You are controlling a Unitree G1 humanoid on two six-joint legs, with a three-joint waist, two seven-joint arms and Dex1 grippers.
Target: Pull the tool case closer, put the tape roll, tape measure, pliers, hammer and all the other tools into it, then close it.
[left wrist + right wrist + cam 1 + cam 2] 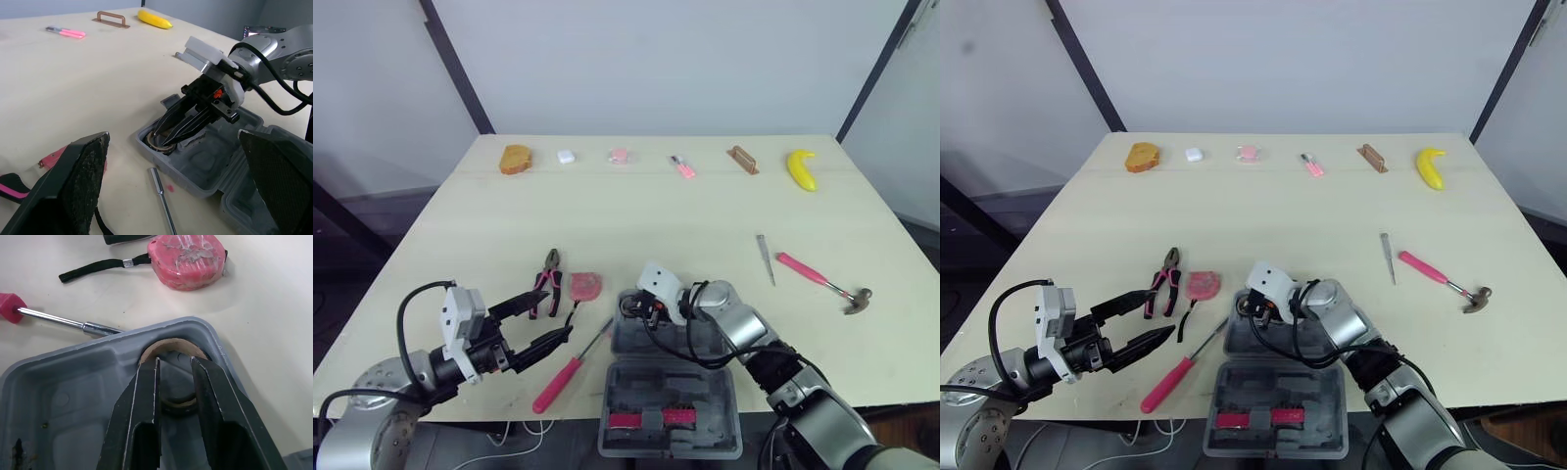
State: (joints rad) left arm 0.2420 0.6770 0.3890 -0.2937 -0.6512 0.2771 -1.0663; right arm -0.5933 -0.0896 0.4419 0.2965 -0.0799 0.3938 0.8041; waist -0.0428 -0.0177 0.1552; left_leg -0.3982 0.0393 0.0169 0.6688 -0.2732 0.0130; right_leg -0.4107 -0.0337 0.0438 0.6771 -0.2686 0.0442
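The grey tool case (705, 403) lies open at the table's front edge. My right gripper (175, 361) points down into the tray's far left corner, its fingers narrowly open over the brown tape roll (171, 343) lying flat there. The pink tape measure (585, 286) and pink-handled pliers (549, 282) lie just left of the case. A pink-handled screwdriver (566, 375) rests beside the case's left edge. The hammer (822, 282) and a thin metal tool (765, 258) lie to the right. My left gripper (560, 313) hovers wide open near the pliers, holding nothing.
Along the far edge sit a piece of bread (516, 159), a small white object (566, 156), a pink object (619, 156), a pink tool (682, 167), a brown handle (742, 160) and a banana (802, 168). Bare tabletop lies between them and the tools.
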